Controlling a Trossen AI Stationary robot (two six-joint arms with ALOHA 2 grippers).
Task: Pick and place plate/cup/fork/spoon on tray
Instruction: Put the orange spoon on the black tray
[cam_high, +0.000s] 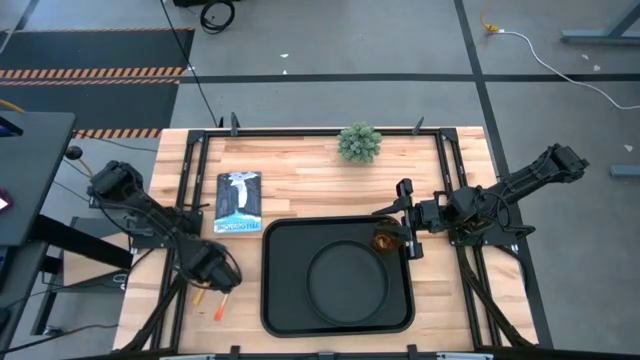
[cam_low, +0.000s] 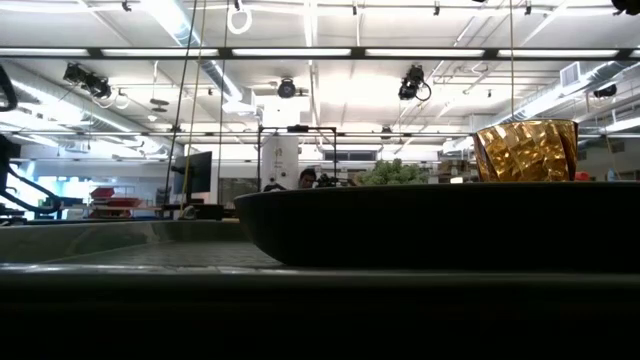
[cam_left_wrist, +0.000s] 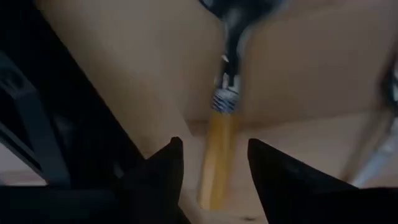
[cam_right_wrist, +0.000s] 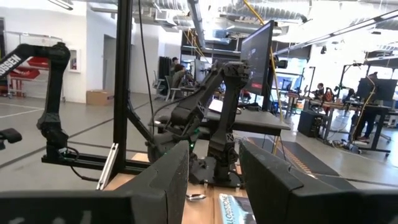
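Observation:
The black tray (cam_high: 275, 300) lies at the table's near middle, with the round black plate (cam_high: 347, 280) flat on it. The amber cup (cam_high: 386, 241) stands upright in the tray's far right corner and also shows in the low view (cam_low: 525, 150). My right gripper (cam_high: 404, 222) is open and empty just right of the cup; no cup shows between its fingers in its wrist view (cam_right_wrist: 214, 162). My left gripper (cam_high: 212, 272) is open over two orange-handled utensils (cam_high: 220, 308) on the wood left of the tray. Its fingers stand on either side of one orange handle (cam_left_wrist: 217, 162), apart from it. Whether this is the fork or the spoon, I cannot tell.
A small book (cam_high: 239, 203) lies on the table beyond my left gripper. A little green plant (cam_high: 359, 143) stands at the far edge. Black frame rails (cam_high: 200, 150) run along the table's sides. Bare wood shows right of the tray (cam_high: 450, 300).

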